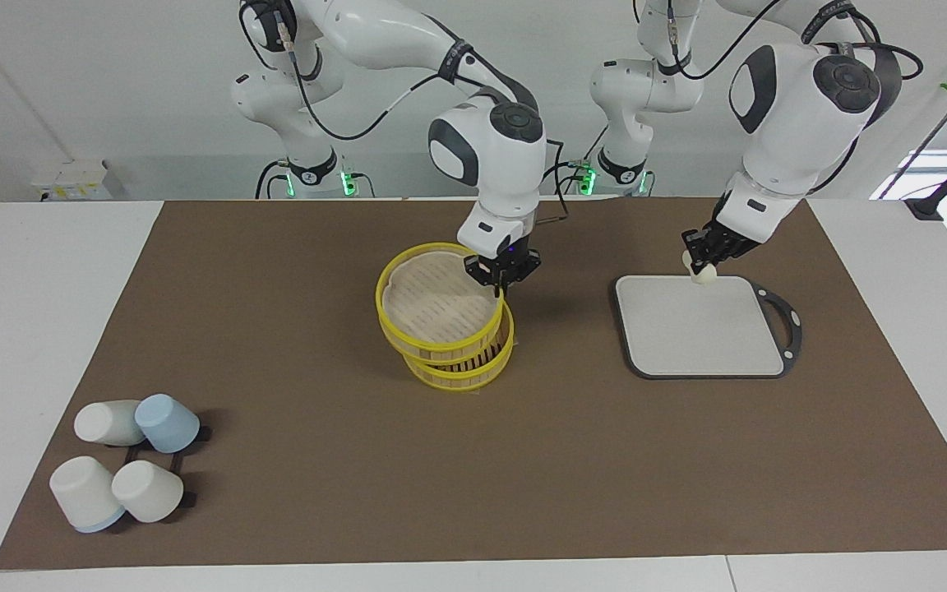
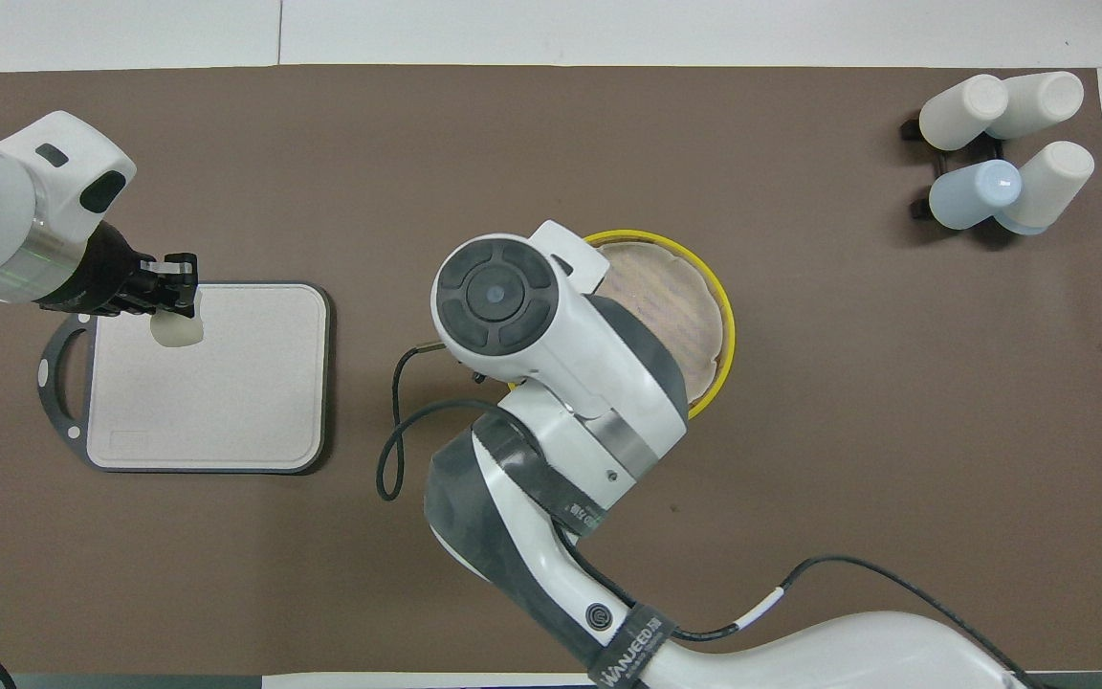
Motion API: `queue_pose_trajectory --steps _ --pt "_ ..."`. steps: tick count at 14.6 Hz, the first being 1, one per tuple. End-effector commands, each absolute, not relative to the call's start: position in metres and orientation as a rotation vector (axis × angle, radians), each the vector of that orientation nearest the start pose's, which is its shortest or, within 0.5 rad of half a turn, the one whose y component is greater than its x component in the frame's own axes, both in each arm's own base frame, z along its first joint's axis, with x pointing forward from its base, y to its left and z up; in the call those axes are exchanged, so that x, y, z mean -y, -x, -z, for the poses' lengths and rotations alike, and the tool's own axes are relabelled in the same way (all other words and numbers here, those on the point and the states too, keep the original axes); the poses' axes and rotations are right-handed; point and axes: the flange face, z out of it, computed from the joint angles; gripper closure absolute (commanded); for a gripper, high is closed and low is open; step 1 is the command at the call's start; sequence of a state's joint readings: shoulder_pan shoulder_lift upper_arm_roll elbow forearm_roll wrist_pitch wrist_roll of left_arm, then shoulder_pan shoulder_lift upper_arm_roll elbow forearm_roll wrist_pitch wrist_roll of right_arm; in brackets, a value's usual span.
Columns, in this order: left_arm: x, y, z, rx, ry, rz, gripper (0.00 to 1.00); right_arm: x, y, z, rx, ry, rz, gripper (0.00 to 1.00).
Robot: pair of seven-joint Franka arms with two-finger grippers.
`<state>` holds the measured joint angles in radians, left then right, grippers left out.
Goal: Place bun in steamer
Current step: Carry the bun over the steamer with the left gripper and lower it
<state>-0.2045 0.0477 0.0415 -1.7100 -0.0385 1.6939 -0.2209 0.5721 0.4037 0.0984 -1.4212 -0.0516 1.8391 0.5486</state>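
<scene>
Left gripper [image 1: 699, 265] pinches the bun [image 1: 702, 275] over the grey board [image 1: 699, 337]. Right gripper [image 1: 503, 275], clamped on the lid [image 1: 438, 302], tilts it above the steamer [image 1: 465, 370]; its arm's label seems to read "WANJEED"

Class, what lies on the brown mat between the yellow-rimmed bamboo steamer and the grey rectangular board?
Nothing: between the steamer and the board the brown mat is bare, as the facing view shows.

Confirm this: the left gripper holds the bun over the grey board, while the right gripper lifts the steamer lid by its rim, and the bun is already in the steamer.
Wrong on one count: the bun is not in the steamer yet. The facing view shows it held in the left gripper over the grey board. The rest stands: the right gripper holds the steamer lid raised by its rim.
</scene>
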Motion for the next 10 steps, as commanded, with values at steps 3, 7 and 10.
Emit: queue_pose_trajectory --steps 3,7,10 --pt "0.206 -0.546 -0.538 0.293 3.177 -0.013 0.84 -0.282 -0.587 -0.534 0.283 3.124 -0.062 1.0" --pt "0.372 -0.512 -0.465 0.461 3.17 0.029 0.84 -0.177 -0.593 -0.541 0.42 3.115 -0.146 1.0" --pt "0.416 -0.497 -0.435 0.491 3.2 0.072 0.83 -0.139 -0.581 -0.536 0.434 3.113 -0.179 1.0"
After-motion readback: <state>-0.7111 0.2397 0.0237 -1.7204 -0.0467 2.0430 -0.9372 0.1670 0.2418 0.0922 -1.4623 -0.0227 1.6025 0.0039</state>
